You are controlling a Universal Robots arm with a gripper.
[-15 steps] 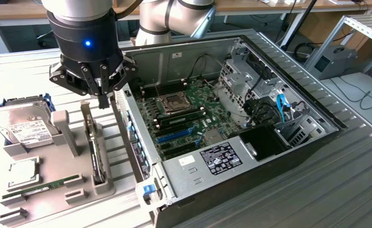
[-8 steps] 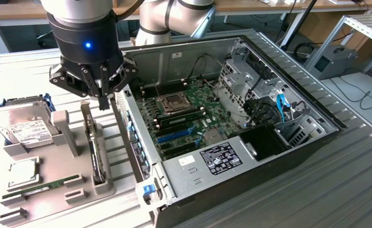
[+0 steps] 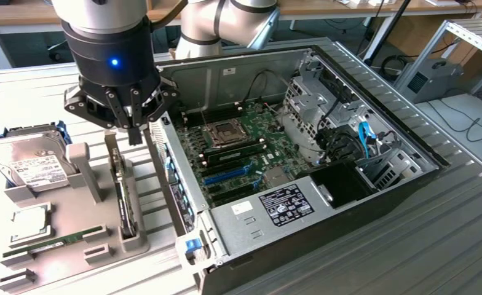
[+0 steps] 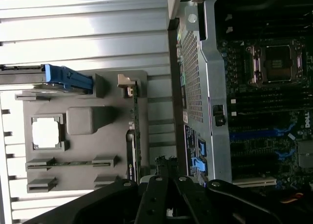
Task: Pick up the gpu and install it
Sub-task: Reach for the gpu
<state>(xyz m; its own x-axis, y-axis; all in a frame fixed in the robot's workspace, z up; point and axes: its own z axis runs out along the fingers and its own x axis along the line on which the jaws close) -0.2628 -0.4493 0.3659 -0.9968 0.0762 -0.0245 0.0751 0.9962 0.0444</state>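
Exterior view, upper left: hovering, gripper (image 3: 134, 132) clenched on nothing, over the gpu (image 3: 125, 198) standing on edge in its holder (image 3: 134, 236) at lower left. Probably best lining up along that thin edge, staying clear of the case (image 3: 388, 203).

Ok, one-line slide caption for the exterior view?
Shut gripper poised above the gpu, which stands on edge in a grey holder beside the open computer case.

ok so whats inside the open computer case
A green motherboard with a processor socket, blue slots, a labelled power supply and blue cables. The power supply covers whatever lies beneath it.
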